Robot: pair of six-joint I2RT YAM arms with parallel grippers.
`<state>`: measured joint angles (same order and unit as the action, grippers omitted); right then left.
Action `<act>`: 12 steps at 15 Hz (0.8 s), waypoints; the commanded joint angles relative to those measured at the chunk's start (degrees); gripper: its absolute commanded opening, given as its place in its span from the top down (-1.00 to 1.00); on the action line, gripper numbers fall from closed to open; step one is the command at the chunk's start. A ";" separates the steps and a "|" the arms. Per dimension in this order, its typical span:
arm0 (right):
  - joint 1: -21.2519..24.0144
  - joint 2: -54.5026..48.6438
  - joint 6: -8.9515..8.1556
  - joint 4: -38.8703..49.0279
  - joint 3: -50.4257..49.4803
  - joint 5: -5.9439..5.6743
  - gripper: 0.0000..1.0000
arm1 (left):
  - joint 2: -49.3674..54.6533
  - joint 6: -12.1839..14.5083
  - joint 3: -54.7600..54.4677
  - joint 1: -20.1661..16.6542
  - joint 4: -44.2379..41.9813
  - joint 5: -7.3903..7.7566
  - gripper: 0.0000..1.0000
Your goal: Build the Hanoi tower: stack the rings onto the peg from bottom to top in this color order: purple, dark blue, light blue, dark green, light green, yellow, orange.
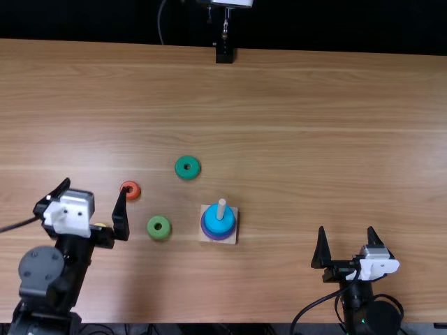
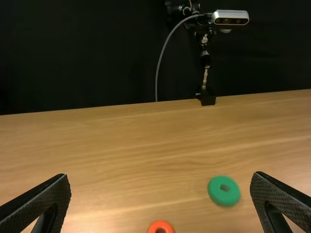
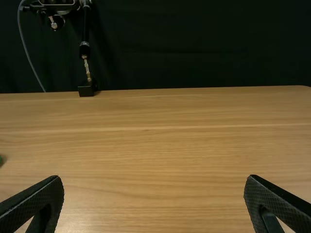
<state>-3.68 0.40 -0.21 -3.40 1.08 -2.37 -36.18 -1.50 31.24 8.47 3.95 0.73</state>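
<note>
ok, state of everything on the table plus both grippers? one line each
Left gripper: open, empty
Right gripper: open, empty
Peg: upright, tip bare
Base: flat on table
Purple ring: on peg, below light blue
Light blue ring: on peg, topmost
Dark green ring: loose, flat
Light green ring: loose, flat
Orange ring: loose, flat
Yellow ring: off peg, mostly hidden

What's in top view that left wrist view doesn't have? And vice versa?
Top, not left wrist: peg, base, purple ring, blue ring, light green ring, part of yellow ring, right pincer.
Left wrist, not top: lens face of the camera at the back.
Both: dark green ring, orange ring, left pincer, table, cable.
</note>
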 commanded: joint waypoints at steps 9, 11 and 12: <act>0.52 -0.40 0.00 -0.25 -0.38 0.37 -1.00 | -6.97 26.49 4.79 7.44 0.17 -8.12 -1.00; 0.61 -0.40 0.10 -0.25 -0.38 0.37 -1.00 | -7.32 26.49 4.97 7.53 -0.04 -8.64 -1.00; 0.61 -0.40 0.00 -0.25 -0.38 0.37 -1.00 | -7.15 26.39 4.97 7.53 -0.04 -8.85 -1.00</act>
<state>-3.68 0.40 -0.10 -3.40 1.06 -2.35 -43.64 23.24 33.91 15.44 4.38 -7.29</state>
